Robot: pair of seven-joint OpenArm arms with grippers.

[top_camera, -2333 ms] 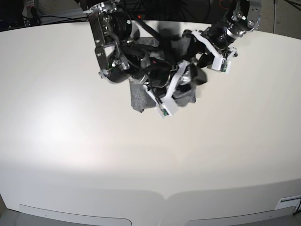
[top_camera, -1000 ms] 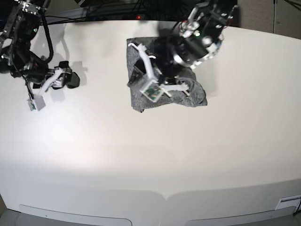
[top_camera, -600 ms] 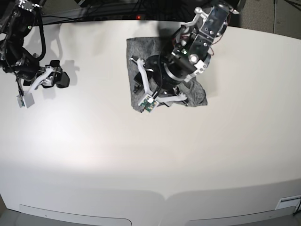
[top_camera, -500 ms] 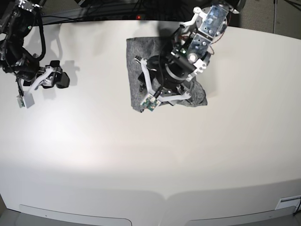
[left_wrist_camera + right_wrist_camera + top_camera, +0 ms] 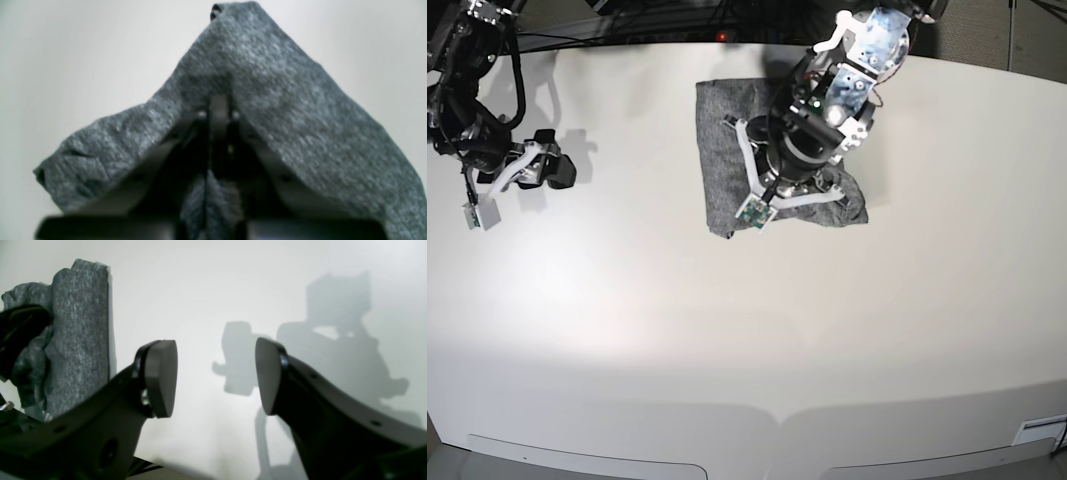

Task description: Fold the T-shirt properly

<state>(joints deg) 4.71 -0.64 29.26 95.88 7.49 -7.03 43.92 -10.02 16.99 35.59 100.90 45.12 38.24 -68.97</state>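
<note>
The dark-grey T-shirt (image 5: pixel 722 110) lies as a folded bundle at the back middle of the white table (image 5: pixel 727 330). My left gripper (image 5: pixel 775 186) hovers over its front half and is nearly shut. In the left wrist view the T-shirt (image 5: pixel 283 100) lies spread out beneath the left gripper (image 5: pixel 218 133). My right gripper (image 5: pixel 545 170) hovers far off to the left over bare table. The right gripper (image 5: pixel 215 376) is open and holds nothing. The T-shirt (image 5: pixel 80 323) appears at that view's left edge.
Dark cables and equipment (image 5: pixel 677 15) run behind the table's back edge. The table's curved front edge (image 5: pixel 777 412) is at the bottom of the base view. Shadows of the right arm (image 5: pixel 333 340) fall on the tabletop.
The left gripper has moved across above the shirt and nearly shut. The right arm swung far to the left a second ago, then held still with its jaws wide.
</note>
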